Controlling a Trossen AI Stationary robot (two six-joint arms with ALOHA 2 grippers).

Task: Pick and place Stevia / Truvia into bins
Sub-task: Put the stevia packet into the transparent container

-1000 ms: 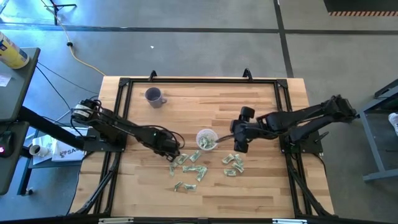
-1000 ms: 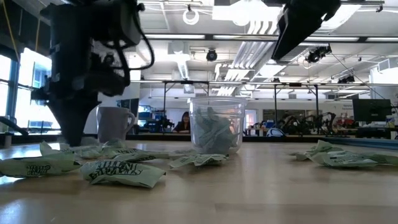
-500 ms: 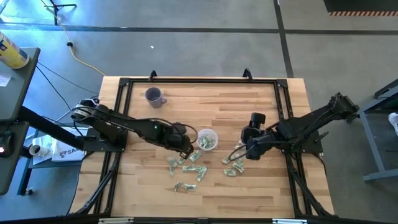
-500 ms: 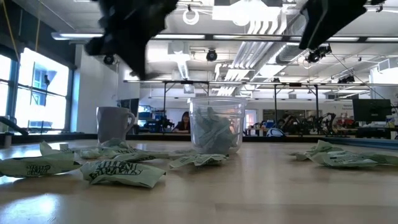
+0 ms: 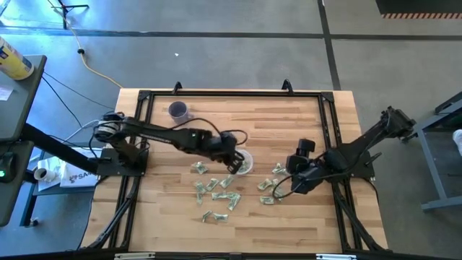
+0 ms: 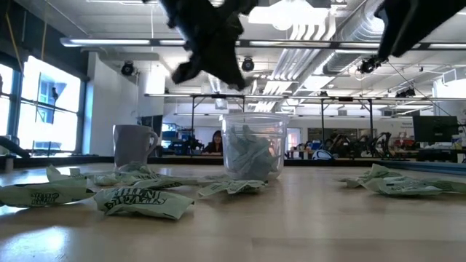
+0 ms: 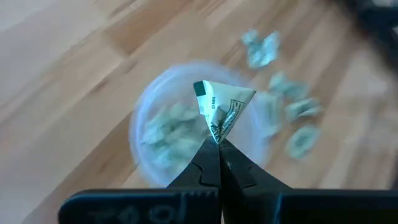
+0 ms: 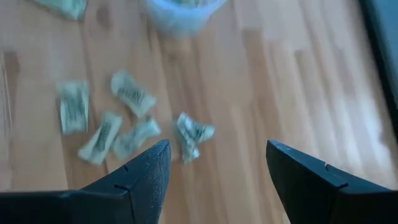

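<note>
My left gripper [image 7: 219, 142] is shut on one pale green and white sachet [image 7: 222, 107] and hovers over the clear cup [image 7: 144, 112], which has several sachets inside. In the high view this gripper [image 5: 232, 166] stands at the cup's [image 5: 246, 165] left rim. Loose sachets lie flat on the table in a left cluster [image 5: 215, 192] and a right cluster [image 5: 272, 191]. My right gripper [image 8: 217, 145] is open above the right cluster, one crumpled sachet [image 8: 193, 134] showing between its fingers, untouched. My left gripper pinches the sachet by its lower corner [image 7: 217, 133] between the two fingertips, coming from above and pointing down. The sachet is lifted clear and stands out beyond the fingertips, spread like a fan, over the cup's opening.
A purple mug [image 5: 177, 111] stands near the table's far left corner, well away from the cup. A black frame [image 5: 231, 93] borders the table. Bare wood lies between the cup and the far edge and between the two sachet clusters.
My left gripper has risen from the left sachet cluster with a sachet and moved right, coming over the cup. My right gripper has left the cup's right side and moved toward the table's near edge, over the right sachet cluster.
</note>
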